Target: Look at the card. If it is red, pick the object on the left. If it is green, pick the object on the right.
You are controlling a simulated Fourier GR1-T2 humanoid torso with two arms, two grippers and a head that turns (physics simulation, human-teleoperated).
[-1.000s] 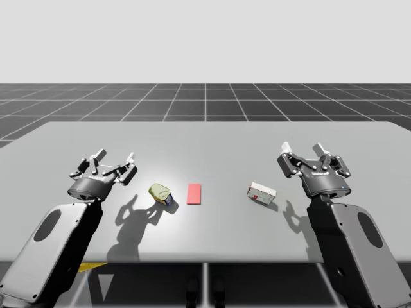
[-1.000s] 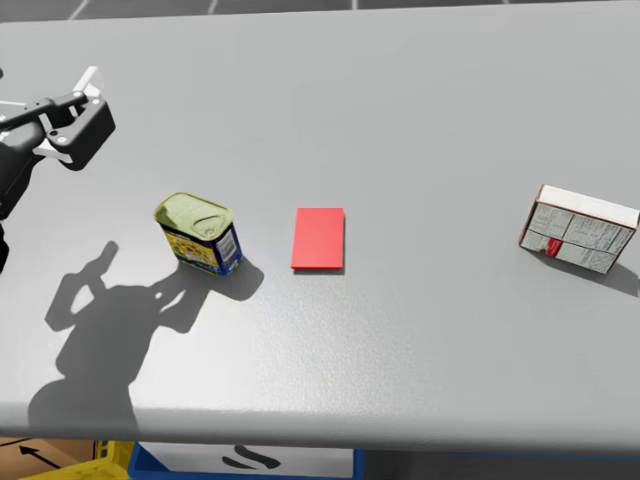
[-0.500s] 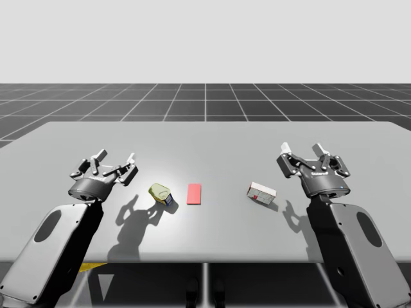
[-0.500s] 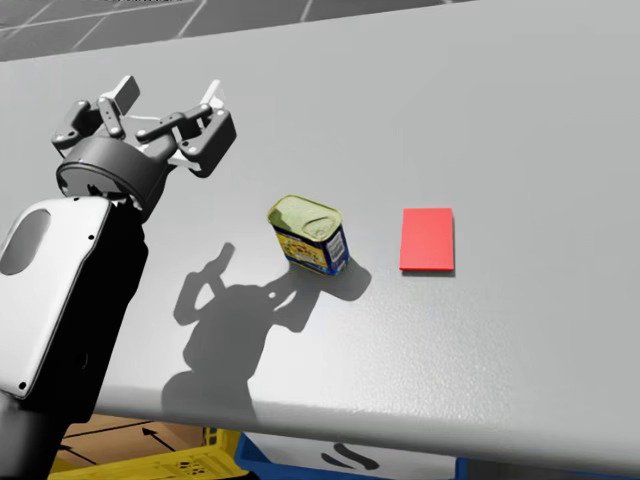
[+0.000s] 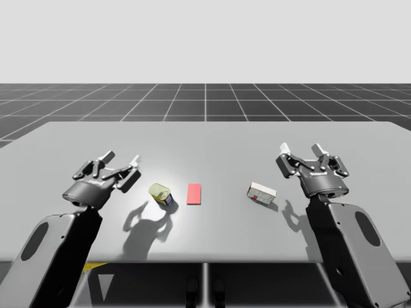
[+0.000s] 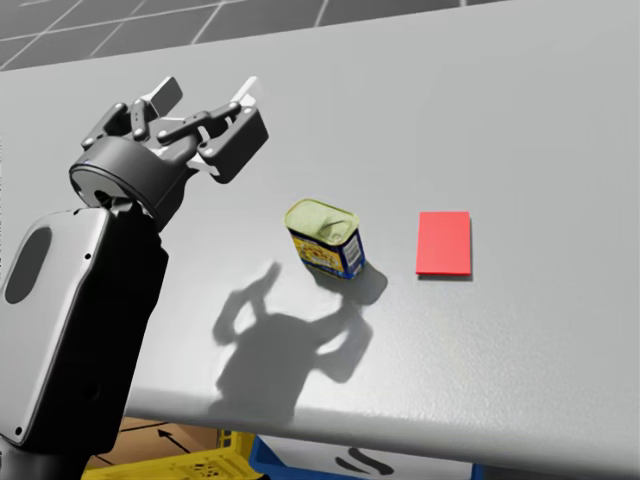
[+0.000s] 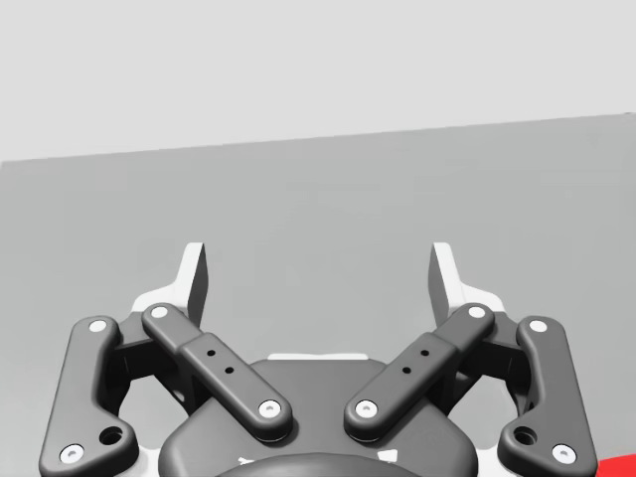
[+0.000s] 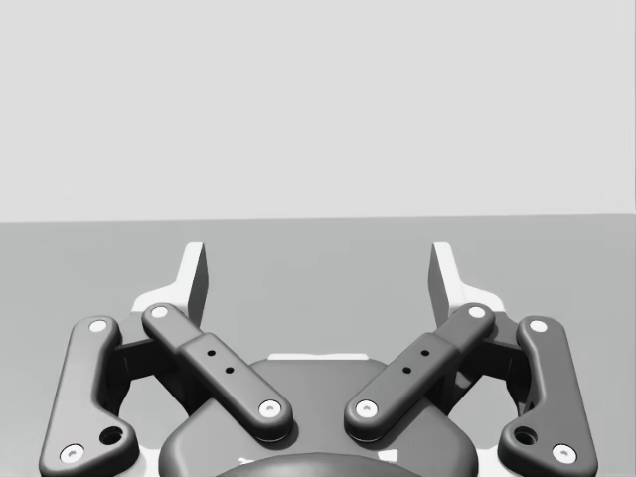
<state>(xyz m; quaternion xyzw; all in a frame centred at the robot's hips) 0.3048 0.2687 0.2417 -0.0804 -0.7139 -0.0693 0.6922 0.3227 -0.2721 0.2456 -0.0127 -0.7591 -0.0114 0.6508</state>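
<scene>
"Two grippers, then: what is each holding?"

"Nothing. My left gripper has its fingers spread wide with only bare table beyond them. My right gripper is spread the same way, also empty."

"What sits closest to the left one?"

"The can, rectangular with a yellow top. It stands upright near that gripper on its inner side, not touching. Past the can lies the card, flat and red. Farthest, near the right gripper, is the white box."

"Which step is this?"

"The card is red, so I judge the can is the target and the reach is not yet made. Next the left gripper must swing over the can, descend with its fingers straddling it, then close."
</scene>
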